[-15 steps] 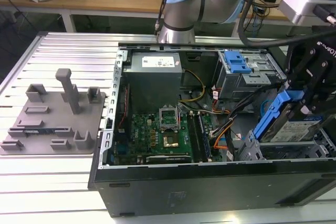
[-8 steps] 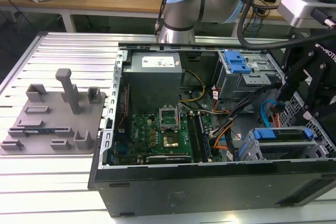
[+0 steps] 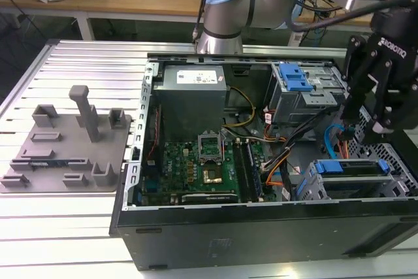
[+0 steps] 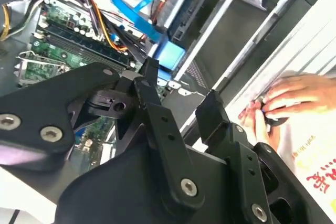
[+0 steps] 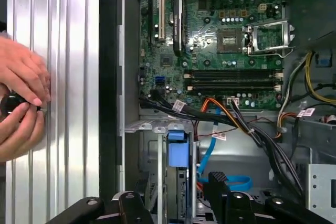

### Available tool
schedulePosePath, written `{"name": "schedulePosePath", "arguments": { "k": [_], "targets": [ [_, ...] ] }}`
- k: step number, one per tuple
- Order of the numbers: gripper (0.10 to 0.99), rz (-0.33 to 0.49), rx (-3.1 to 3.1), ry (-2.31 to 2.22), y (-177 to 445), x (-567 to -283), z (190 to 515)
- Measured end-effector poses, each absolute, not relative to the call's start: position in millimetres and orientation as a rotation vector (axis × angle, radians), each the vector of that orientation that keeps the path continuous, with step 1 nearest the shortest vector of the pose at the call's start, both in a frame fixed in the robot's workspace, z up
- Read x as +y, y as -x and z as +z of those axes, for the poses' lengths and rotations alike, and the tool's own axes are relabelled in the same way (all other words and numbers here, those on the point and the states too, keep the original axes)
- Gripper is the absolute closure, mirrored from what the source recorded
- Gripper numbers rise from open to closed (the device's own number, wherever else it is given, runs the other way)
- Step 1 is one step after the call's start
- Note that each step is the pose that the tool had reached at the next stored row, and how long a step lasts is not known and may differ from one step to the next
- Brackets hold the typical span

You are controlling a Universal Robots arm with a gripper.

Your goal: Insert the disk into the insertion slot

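Gripper [image 3: 367, 119] spread, seemingly above insertion slot [image 3: 351, 186]

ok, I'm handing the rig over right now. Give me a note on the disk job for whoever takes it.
The hand is open and empty, hovering above the slot at the exterior view's right.
The disk is not held; its blue frame sits in that slot.
Done: the disk looks placed and released.
Left: I cannot tell whether it is pushed fully home.
Note: a person's hands are on the table beside the computer case, holding a small dark object.
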State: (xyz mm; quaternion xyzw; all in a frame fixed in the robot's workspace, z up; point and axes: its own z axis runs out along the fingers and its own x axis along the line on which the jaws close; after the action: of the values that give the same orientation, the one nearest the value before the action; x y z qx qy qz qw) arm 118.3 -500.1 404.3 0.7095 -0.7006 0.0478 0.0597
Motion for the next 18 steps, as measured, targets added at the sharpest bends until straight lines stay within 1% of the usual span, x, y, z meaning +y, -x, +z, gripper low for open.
{"name": "schedulePosePath", "arguments": {
  "k": [2,6,9,10,11,13,18],
  "targets": [
    [0.525,0.146,-2.121,-2.147,-118,-490,404],
    [0.525,0.148,-2.119,-2.146,-119,-455,404],
    [0.525,0.166,-2.110,-2.136,-121,-439,404],
    [0.525,0.189,-2.098,-2.124,-121,-435,404],
    [0.537,0.238,-2.088,-2.110,-122,-432,404],
    [0.678,0.333,-2.100,-2.092,-122,-432,404],
    [0.678,0.349,-2.156,-2.018,-122,-432,400]
  ]
}}
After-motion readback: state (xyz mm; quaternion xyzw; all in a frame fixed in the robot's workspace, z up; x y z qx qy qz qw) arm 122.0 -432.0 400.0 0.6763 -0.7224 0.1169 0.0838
